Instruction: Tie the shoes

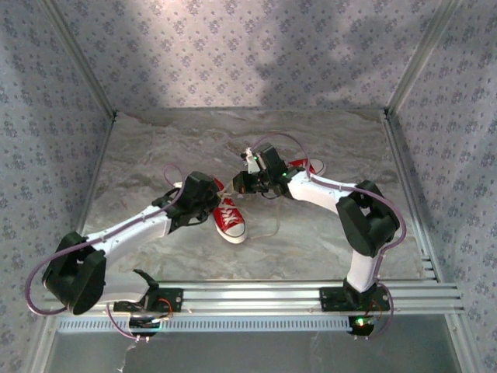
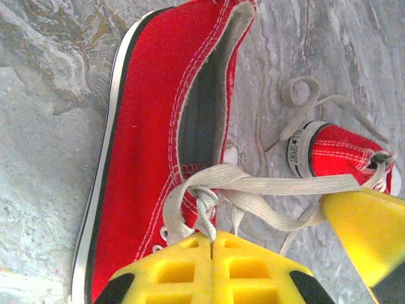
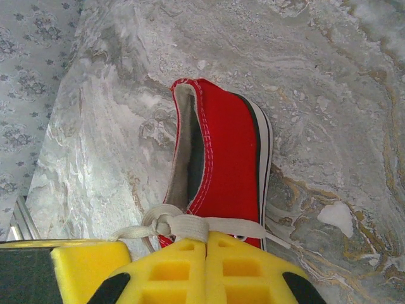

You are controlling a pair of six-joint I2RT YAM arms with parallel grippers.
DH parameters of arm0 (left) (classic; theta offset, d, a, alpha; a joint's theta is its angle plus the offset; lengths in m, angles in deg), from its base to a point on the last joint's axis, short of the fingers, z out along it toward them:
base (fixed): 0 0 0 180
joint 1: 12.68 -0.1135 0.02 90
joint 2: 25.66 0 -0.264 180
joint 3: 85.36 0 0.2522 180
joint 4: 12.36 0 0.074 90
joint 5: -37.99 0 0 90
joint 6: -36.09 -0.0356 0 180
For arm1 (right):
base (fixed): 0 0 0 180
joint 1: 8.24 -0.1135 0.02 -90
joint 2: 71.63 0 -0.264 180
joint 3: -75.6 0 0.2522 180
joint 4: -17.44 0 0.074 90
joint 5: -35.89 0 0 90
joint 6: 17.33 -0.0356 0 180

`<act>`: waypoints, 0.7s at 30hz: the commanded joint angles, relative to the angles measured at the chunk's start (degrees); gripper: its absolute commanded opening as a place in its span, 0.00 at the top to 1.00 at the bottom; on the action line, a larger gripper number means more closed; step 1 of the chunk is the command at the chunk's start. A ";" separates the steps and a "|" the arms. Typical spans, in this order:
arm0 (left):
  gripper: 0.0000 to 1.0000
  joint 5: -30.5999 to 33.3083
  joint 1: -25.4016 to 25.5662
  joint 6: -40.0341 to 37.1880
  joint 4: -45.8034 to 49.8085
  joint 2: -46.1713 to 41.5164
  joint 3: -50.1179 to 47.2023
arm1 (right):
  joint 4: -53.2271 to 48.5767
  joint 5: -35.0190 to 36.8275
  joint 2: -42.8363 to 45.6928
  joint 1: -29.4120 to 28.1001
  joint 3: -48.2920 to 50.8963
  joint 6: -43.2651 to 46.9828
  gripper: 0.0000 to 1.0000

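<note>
Left wrist shows left gripper (image 2: pixel 212 237) clenched on a shoe lace (image 2: pixel 285 185), right gripper (image 3: pixel 207 239) likewise.

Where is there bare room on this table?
Bare: the far strip of the grey marbled table along the back wall, and the near middle between the arm bases. Crowded: the centre, where left gripper and right gripper pinch white laces beside the red canvas sneakers.

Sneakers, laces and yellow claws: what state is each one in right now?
near sneaker: upright on its sole, no bow yet.
near sneaker's lace: crossed in a first knot, stretched between both grippers.
far sneaker: untied.
far sneaker's lace: loose, lying on the table.
left gripper: shut on near sneaker's lace.
right gripper: shut on near sneaker's lace.
</note>
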 commanded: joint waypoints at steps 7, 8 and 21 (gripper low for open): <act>1.00 -6.64 -0.94 -10.23 -6.31 -3.18 -4.09 | -2.02 1.01 0.35 -0.07 -2.71 1.11 1.00; 1.00 -6.61 -1.01 -10.80 -6.14 -3.61 -4.54 | -2.20 1.03 0.36 -0.18 -2.77 1.20 1.00; 1.00 -7.70 -3.96 -16.23 -6.60 -6.22 -9.86 | -2.86 1.16 -0.42 -0.52 -3.51 1.99 1.00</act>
